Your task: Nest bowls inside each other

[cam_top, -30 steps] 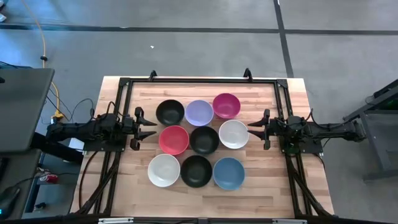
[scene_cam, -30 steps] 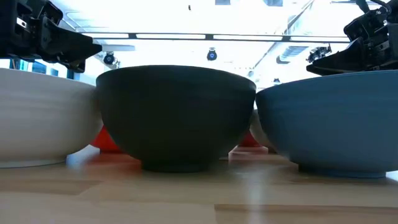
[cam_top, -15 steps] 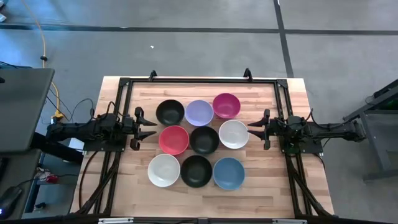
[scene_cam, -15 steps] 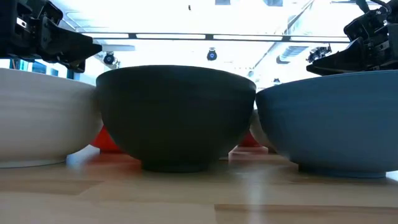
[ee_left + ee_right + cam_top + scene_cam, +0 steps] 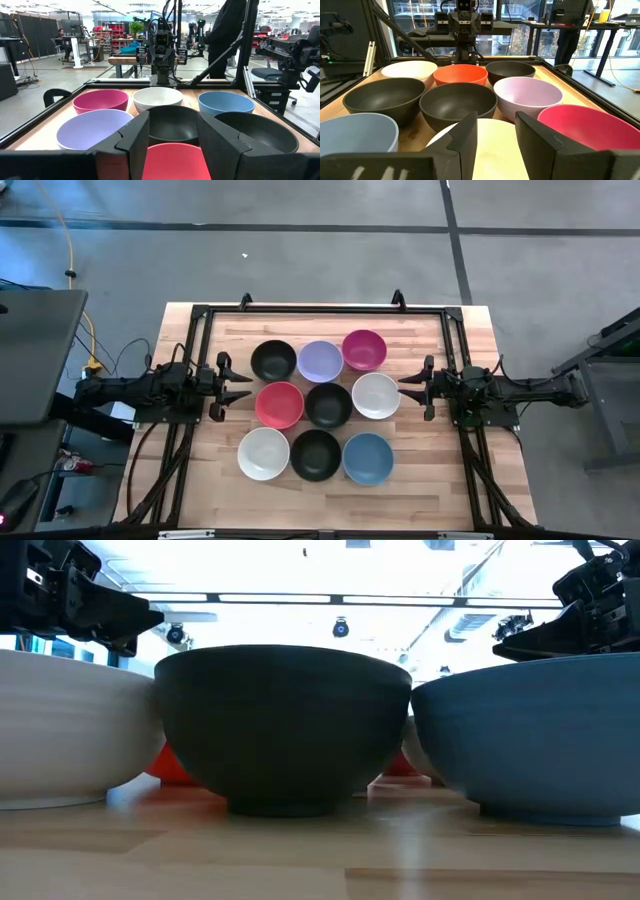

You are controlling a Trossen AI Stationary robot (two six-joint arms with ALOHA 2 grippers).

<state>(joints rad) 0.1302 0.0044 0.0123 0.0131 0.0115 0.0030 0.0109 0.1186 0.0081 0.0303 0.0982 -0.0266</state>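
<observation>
Nothing has moved since a second ago: nine bowls sit in a three-by-three grid mid-table, none nested. My left gripper (image 5: pixel 240 387) waits part open beside the red bowl (image 5: pixel 279 404); my right gripper (image 5: pixel 408 387), also part open, faces the white bowl (image 5: pixel 376 395). Probably light, rigid, slick; I'd pinch the rim.

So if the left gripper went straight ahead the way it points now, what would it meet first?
Most likely the right gripper: the open left gripper points across the table at it, above the bowls.
</observation>
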